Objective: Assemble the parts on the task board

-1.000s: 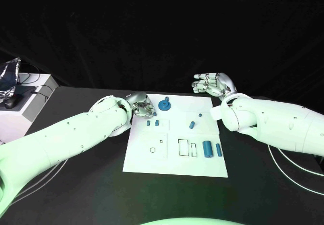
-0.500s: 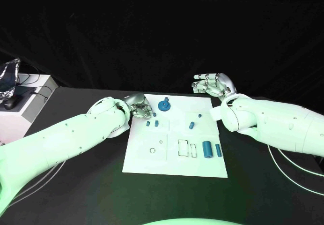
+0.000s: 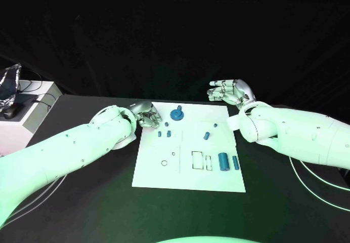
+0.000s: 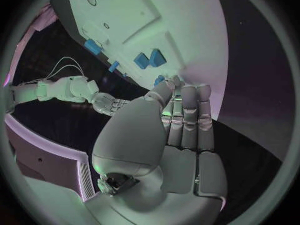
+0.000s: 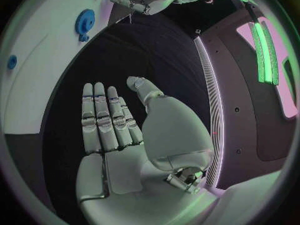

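The white task board (image 3: 157, 174) lies mid-table. On it a blue gear (image 3: 177, 114) stands near the far edge. Two small blue parts (image 3: 164, 134) lie close together, and other small ones (image 3: 207, 135) lie further right. Larger blue pieces (image 3: 223, 162) rest in the near-right area. My left hand (image 3: 149, 117) hovers at the board's far left corner, fingers (image 4: 184, 115) curled toward the thumb. A small blue part (image 4: 159, 79) lies on the board near their tips. My right hand (image 3: 229, 92) is raised beyond the far right corner, its fingers (image 5: 103, 117) extended, the thumb apart, holding nothing.
A white box (image 3: 29, 114) stands off the table's left side, with a foil-wrapped object (image 3: 10, 83) and a dark device (image 3: 13, 110) on it. White cables (image 3: 313, 177) trail along the table's right side.
My left hand has drifted slightly left and away from the gear. The right hand has stayed where it was.
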`<action>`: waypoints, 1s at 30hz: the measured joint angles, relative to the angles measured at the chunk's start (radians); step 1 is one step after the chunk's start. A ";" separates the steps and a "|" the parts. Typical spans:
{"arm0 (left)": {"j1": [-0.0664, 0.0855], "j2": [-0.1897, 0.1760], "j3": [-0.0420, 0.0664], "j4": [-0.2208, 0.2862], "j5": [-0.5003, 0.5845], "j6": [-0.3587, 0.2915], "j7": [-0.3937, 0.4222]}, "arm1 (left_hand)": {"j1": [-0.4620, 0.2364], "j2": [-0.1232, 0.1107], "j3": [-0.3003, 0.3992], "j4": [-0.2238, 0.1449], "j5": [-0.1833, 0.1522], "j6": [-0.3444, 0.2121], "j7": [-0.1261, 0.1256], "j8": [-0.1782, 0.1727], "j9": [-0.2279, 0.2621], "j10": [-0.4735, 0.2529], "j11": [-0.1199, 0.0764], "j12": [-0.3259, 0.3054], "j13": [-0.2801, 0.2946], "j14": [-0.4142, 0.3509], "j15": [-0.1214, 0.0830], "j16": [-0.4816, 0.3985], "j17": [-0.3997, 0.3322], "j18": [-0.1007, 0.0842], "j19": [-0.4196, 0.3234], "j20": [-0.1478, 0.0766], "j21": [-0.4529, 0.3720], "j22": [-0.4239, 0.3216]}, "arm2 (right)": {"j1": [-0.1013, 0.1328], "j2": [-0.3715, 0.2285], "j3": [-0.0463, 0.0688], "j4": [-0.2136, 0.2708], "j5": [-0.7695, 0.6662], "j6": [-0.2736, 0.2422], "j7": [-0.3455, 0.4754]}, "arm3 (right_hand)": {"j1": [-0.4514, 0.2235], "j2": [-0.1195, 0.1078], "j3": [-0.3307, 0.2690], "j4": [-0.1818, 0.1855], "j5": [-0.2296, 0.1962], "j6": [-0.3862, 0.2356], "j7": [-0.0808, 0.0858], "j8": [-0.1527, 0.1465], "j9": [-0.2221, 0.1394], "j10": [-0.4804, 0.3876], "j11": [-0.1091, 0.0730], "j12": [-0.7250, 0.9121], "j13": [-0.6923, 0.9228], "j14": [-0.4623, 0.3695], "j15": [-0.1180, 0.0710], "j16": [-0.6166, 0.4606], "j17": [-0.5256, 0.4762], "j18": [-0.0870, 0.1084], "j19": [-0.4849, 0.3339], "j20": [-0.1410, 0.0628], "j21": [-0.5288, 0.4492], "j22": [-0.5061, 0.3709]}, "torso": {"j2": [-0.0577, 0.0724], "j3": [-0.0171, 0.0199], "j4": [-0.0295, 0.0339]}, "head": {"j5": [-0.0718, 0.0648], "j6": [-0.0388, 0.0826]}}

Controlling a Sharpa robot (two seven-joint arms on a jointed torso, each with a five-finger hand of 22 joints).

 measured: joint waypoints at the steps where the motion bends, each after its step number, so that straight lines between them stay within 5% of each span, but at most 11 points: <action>1: 0.000 -0.004 0.003 0.000 0.002 -0.004 0.001 | -0.003 -0.003 0.003 0.001 0.000 -0.005 -0.001 0.000 0.000 -0.008 0.002 -0.006 -0.002 -0.007 0.001 -0.015 -0.007 0.000 -0.008 0.001 -0.010 0.000 | 0.000 -0.001 0.000 0.000 -0.001 0.001 -0.001 | 0.000 0.000 0.004 -0.004 0.000 0.006 0.002 0.000 0.000 0.000 0.000 0.000 0.000 0.000 0.000 0.000 0.000 0.000 0.000 0.000 0.000 0.000 | 0.000 -0.0002 0.0000 | -0.001 0.001; 6: 0.000 -0.037 0.026 0.006 0.060 -0.033 0.019 | -0.027 -0.015 0.009 0.026 0.000 -0.010 0.005 0.000 0.000 -0.017 0.011 -0.018 -0.003 -0.010 0.004 -0.062 -0.036 0.000 -0.011 0.004 -0.054 -0.027 | 0.000 -0.010 0.000 -0.004 -0.020 0.021 -0.012 | 0.010 0.009 0.028 -0.028 -0.043 0.071 0.005 0.000 0.003 0.015 -0.013 0.000 -0.001 0.036 -0.016 0.000 0.000 0.000 0.016 -0.014 0.012 0.004 | -0.002 0.0002 0.0002 | -0.005 0.006; 13: -0.004 -0.129 0.052 0.053 0.337 -0.047 0.098 | -0.056 -0.019 0.010 0.076 0.000 -0.005 0.010 0.000 0.000 -0.039 0.023 -0.049 -0.007 -0.060 0.024 -0.262 -0.133 -0.004 -0.056 0.031 -0.198 -0.134 | -0.003 -0.038 0.000 -0.005 -0.127 0.056 -0.038 | 0.063 0.009 0.038 -0.050 -0.152 0.216 -0.029 0.012 0.010 0.139 -0.063 0.000 -0.001 0.254 -0.100 0.049 0.026 0.000 0.165 -0.092 0.129 0.061 | -0.005 0.0003 0.0007 | -0.015 0.020; 19: -0.053 -0.220 0.066 0.129 0.649 -0.009 0.198 | -0.049 -0.012 -0.016 0.103 0.000 -0.003 0.008 0.000 0.000 -0.007 0.030 -0.105 -0.009 -0.075 0.052 -0.563 -0.264 -0.030 -0.102 0.067 -0.391 -0.297 | -0.018 -0.067 0.000 0.005 -0.283 0.075 -0.069 | 0.081 0.010 -0.025 -0.055 -0.179 0.264 -0.052 0.011 0.007 0.194 -0.093 -0.001 -0.001 0.385 -0.153 0.110 0.080 0.000 0.232 -0.158 0.315 0.182 | -0.015 -0.0040 -0.0007 | -0.038 0.028; 22: -0.080 -0.255 0.075 0.176 0.779 0.020 0.241 | -0.041 -0.011 -0.014 0.110 0.000 0.005 0.011 0.000 0.000 0.022 0.034 -0.160 -0.009 -0.022 0.068 -0.763 -0.329 -0.046 -0.104 0.078 -0.477 -0.382 | -0.029 -0.079 0.000 0.014 -0.393 0.088 -0.100 | 0.094 0.014 -0.048 -0.057 -0.179 0.281 -0.063 0.006 0.006 0.216 -0.108 -0.006 -0.001 0.389 -0.172 0.288 0.185 0.000 0.215 -0.189 0.461 0.290 | -0.022 -0.0079 -0.0020 | -0.056 0.028; 25: -0.113 -0.292 0.089 0.230 0.883 0.050 0.280 | -0.034 -0.017 -0.016 0.120 0.000 0.008 0.008 0.000 0.000 0.041 0.035 -0.205 -0.009 0.058 0.076 -0.972 -0.346 -0.046 -0.080 0.096 -0.558 -0.475 | -0.041 -0.087 0.000 0.024 -0.517 0.102 -0.143 | 0.094 0.014 -0.048 -0.057 -0.187 0.285 -0.065 0.006 0.006 0.228 -0.113 -0.006 -0.001 0.389 -0.179 0.386 0.248 0.007 0.200 -0.200 0.554 0.365 | -0.032 -0.0126 -0.0050 | -0.082 0.027; 30: -0.153 -0.335 0.102 0.303 0.987 0.084 0.323 | -0.034 -0.017 -0.034 0.138 -0.010 0.012 0.005 0.000 0.000 0.041 0.035 -0.205 -0.010 0.131 0.076 -1.122 -0.324 -0.046 -0.034 0.100 -0.630 -0.572 | -0.058 -0.095 0.000 0.037 -0.727 0.119 -0.233 | 0.071 0.010 -0.027 -0.063 -0.200 0.292 -0.071 0.006 0.006 0.231 -0.116 -0.006 0.001 0.388 -0.188 0.575 0.364 0.018 0.213 -0.213 0.645 0.440 | -0.045 -0.0214 -0.0124 | -0.111 0.023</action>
